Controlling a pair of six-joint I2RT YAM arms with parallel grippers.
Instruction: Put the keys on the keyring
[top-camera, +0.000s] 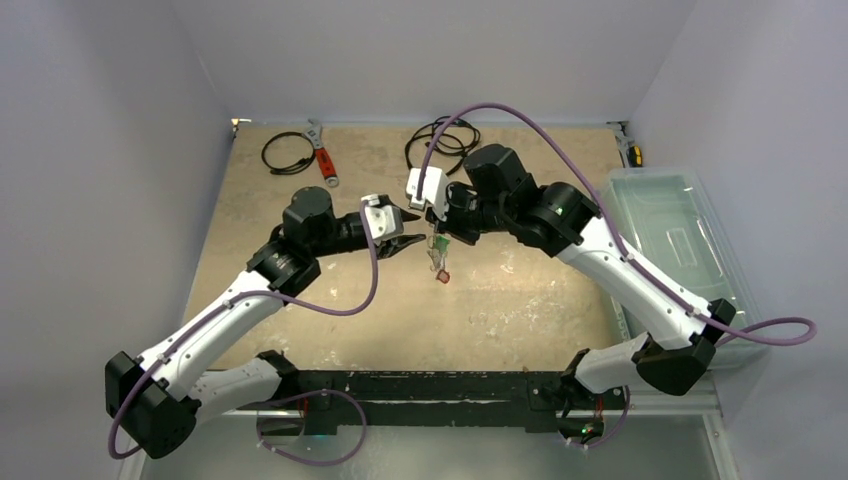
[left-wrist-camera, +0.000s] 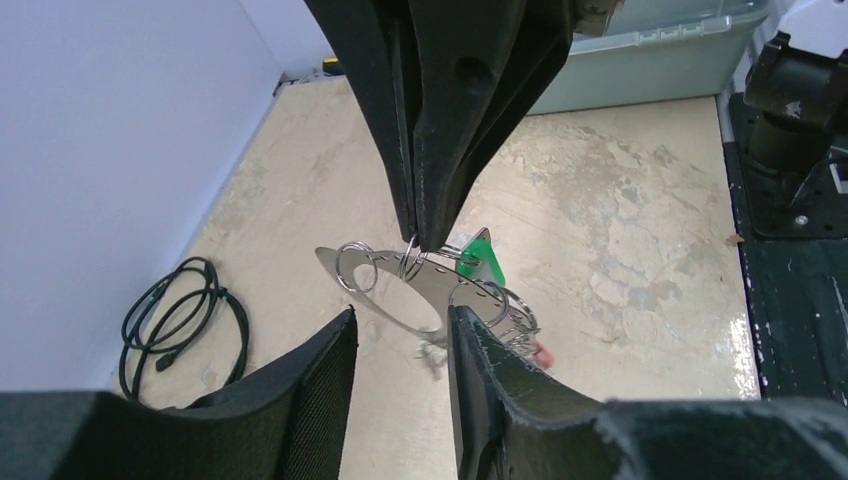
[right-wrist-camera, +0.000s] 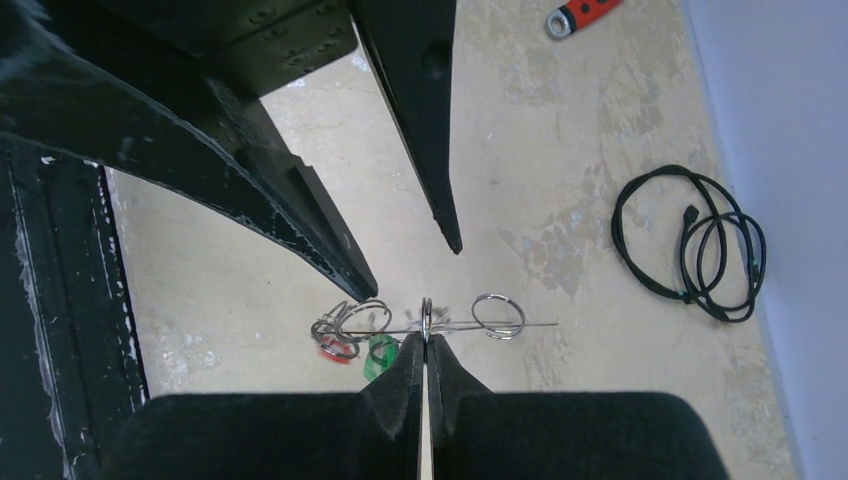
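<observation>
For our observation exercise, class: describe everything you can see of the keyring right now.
The keyring is a flat silvery metal plate tapering to a point at one end. From the right wrist it shows edge-on, very thin. It is held in the air above the table, pinched by the shut right end effector. Small split rings thread it, carrying the keys. The left end effector is open near it; contact is unclear.

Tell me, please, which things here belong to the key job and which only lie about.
Job: keyring, pinched by right gripper; keys hanging from it; left gripper, open nearby.
Lying about: red-handled wrench; two black cable coils; clear plastic bin.
</observation>
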